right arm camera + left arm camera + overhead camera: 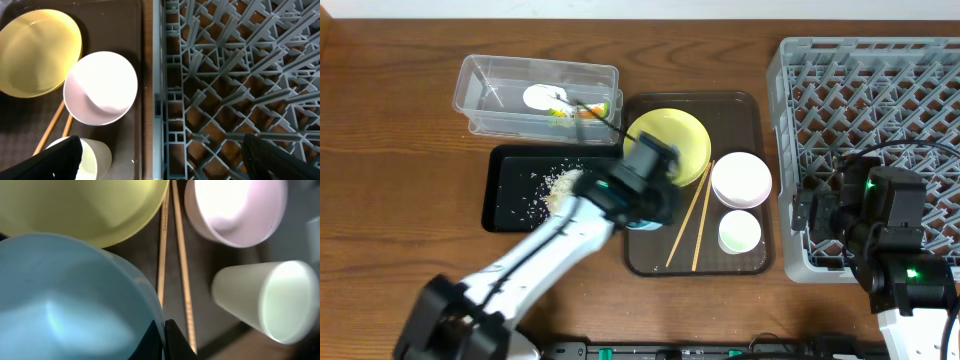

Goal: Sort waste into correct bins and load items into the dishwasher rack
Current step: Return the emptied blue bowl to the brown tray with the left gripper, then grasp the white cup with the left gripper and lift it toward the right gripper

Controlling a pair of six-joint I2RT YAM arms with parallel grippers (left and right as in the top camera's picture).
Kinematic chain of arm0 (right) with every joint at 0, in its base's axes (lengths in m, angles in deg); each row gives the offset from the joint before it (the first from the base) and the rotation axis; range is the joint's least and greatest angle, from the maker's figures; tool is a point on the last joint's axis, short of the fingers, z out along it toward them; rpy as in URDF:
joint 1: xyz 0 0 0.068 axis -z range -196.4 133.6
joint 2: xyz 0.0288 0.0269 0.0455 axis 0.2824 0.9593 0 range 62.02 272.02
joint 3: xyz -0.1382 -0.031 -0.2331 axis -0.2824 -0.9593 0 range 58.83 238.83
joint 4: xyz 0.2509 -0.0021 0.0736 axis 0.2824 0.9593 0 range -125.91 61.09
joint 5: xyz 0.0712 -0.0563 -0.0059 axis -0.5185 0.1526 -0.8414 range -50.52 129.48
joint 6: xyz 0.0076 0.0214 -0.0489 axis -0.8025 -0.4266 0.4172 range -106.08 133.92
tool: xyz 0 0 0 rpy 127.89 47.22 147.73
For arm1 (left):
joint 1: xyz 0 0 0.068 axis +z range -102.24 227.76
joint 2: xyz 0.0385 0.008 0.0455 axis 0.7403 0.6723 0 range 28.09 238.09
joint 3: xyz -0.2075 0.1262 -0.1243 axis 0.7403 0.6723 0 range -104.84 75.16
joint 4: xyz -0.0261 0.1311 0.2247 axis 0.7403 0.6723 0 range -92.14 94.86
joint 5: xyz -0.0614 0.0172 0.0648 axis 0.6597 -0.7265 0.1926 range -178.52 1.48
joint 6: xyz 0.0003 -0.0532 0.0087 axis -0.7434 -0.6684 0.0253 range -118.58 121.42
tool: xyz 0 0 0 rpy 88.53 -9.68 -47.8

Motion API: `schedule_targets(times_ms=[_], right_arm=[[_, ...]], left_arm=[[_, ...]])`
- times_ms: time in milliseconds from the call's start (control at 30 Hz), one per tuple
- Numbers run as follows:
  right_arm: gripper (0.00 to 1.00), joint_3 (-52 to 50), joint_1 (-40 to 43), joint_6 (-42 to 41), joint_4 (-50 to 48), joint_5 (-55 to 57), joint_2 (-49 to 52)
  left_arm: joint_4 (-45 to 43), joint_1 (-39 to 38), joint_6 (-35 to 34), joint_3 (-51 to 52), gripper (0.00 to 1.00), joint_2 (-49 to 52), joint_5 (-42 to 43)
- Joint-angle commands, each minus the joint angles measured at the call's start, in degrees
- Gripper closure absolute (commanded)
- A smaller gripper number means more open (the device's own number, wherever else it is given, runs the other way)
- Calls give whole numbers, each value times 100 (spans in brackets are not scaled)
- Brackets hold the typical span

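My left gripper (164, 330) is shut on the rim of the light blue bowl (65, 300), over the left side of the brown tray; in the overhead view the arm (650, 170) hides the bowl. The yellow plate (685, 140), the pinkish-white bowl (741, 180), the white cup (739, 232) and two chopsticks (698, 215) lie on that tray. The white scrap (542, 97) and the printed wrapper (560, 112) lie in the clear tub (480, 85). Rice grains (560, 185) lie in the black tray (510, 190). My right gripper (162, 155) is open and empty over the left edge of the grey rack (880, 90).
The brown serving tray (745, 110) sits between the black tray and the rack, close against the rack's left wall (159, 115). No dishes show in the rack's visible part. Bare wood table lies to the left and in front.
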State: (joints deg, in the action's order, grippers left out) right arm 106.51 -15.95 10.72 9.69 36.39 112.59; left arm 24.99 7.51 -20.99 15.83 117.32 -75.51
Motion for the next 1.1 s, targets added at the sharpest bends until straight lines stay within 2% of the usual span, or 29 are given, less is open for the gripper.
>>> schedule_targets(times_ms=[0, 200, 267, 300, 333, 467, 600, 767, 1067], right_arm=[[1, 105, -52, 48, 9, -35, -9], [1, 105, -52, 48, 11, -35, -9], [1, 105, -52, 48, 11, -35, -9], [1, 105, -52, 48, 11, -35, -9], [1, 105, -52, 50, 9, -35, -9], [1, 105, -52, 48, 11, -35, -9], [1, 105, -52, 50, 11, -35, -9], [1, 105, -52, 48, 11, -37, -9], [1, 105, -52, 48, 11, -37, -9]], left_arm=[[-175, -356, 98, 13, 94, 330, -1073], [-505, -651, 105, 13, 91, 688, -1071], [-542, -662, 284, -4, 83, 664, -1064], [-522, -660, 417, -42, 71, 636, -1064], [-487, -654, 540, -103, 65, 581, -1064], [-417, -656, 761, -332, 54, 229, -933], [-774, -660, 756, -341, 52, -68, -415], [-859, -715, 713, -334, 53, 79, 378], [-1016, -1075, 691, -319, 53, 861, 413]])
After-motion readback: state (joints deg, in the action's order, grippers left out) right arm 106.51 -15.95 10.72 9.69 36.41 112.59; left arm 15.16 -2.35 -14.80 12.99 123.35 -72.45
